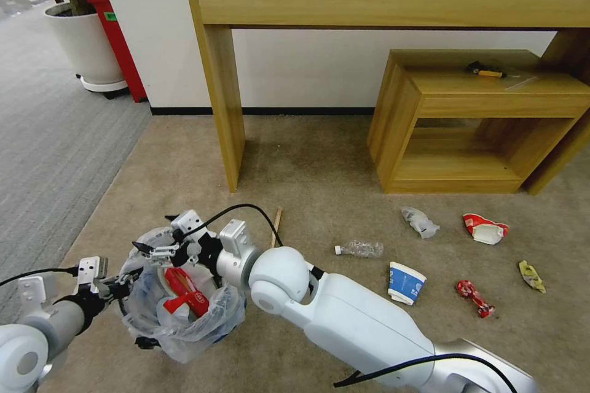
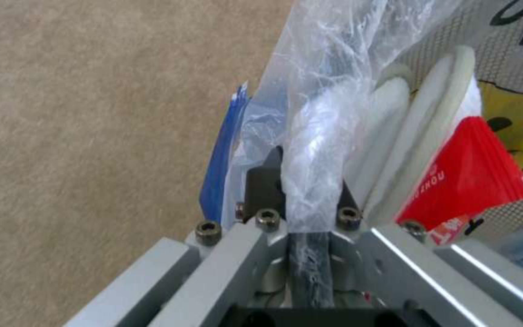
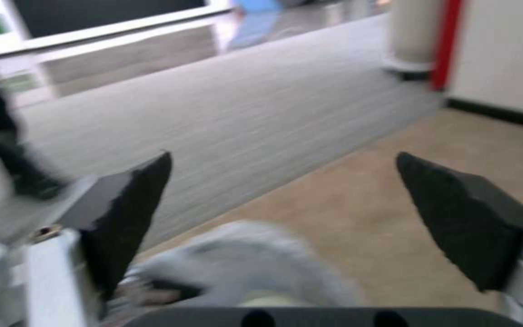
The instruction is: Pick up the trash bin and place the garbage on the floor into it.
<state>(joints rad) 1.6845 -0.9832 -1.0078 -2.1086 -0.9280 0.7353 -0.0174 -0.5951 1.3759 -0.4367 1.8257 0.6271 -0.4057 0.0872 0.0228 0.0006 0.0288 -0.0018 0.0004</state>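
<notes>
Left tool point(image 2: 307, 190) clamped on trash bin point(image 1: 178, 313) rim and liner, bin held at lower left over the floor point(image 1: 319, 178). Right tool point(image 1: 161, 234) above bin, fingers point(image 3: 131, 200) apart. Bottle point(image 1: 361, 249), cup point(image 1: 405, 282), can point(image 1: 474, 298) lie on carpet to the right.

Three cameras: one high on the head, two on the wrists

Head view looks forward and down over the floor point(image 1: 319, 172); left wrist sits tight against the trash bin point(image 2: 310, 150), at 7 o'clock in the head view; right wrist faces out over the same carpet.
</notes>
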